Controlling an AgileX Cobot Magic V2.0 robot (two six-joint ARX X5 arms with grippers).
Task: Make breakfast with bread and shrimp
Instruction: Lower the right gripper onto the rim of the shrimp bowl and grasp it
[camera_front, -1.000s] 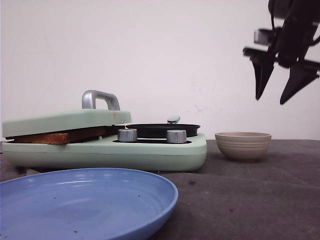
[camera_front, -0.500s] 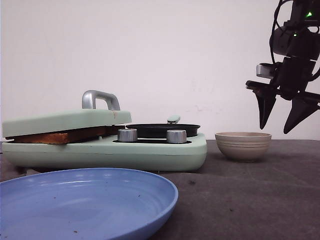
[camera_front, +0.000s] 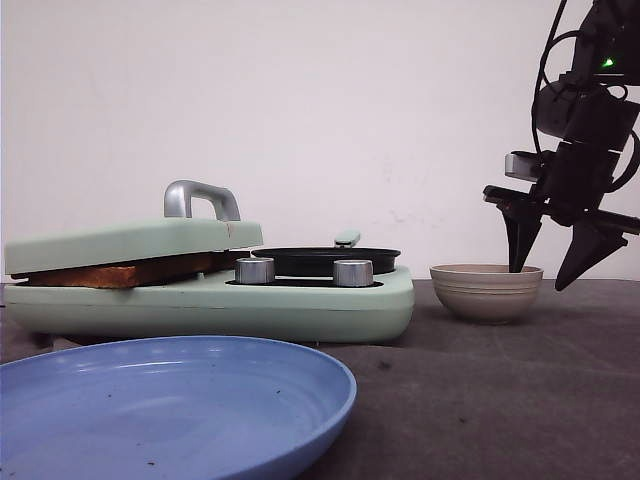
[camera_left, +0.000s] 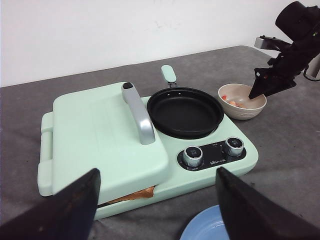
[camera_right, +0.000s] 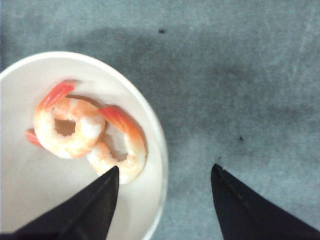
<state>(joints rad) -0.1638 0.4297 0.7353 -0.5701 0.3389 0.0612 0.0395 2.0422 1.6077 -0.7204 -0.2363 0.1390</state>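
The shrimp (camera_right: 85, 132), orange-pink curled pieces, lie in the beige ribbed bowl (camera_front: 486, 291), also seen in the left wrist view (camera_left: 242, 101) and the right wrist view (camera_right: 150, 125). My right gripper (camera_front: 545, 265) is open and straddles the bowl's right rim: one finger reaches inside next to the shrimp, the other is outside; it also shows in the right wrist view (camera_right: 165, 172). The bread (camera_front: 110, 272) shows only as a brown crust edge under the green lid (camera_left: 100, 132). My left gripper (camera_left: 157, 177) is open, high above the appliance's front.
The mint-green cooker (camera_front: 300, 300) has a black round pan (camera_left: 185, 111), two knobs (camera_left: 193, 155) and a silver lid handle (camera_front: 200, 197). A blue plate (camera_front: 170, 405) lies in front of it on the grey table (camera_front: 500, 400).
My right gripper has come down from high above to the bowl's right rim, still open. The left arm, cooker and plate have not moved.
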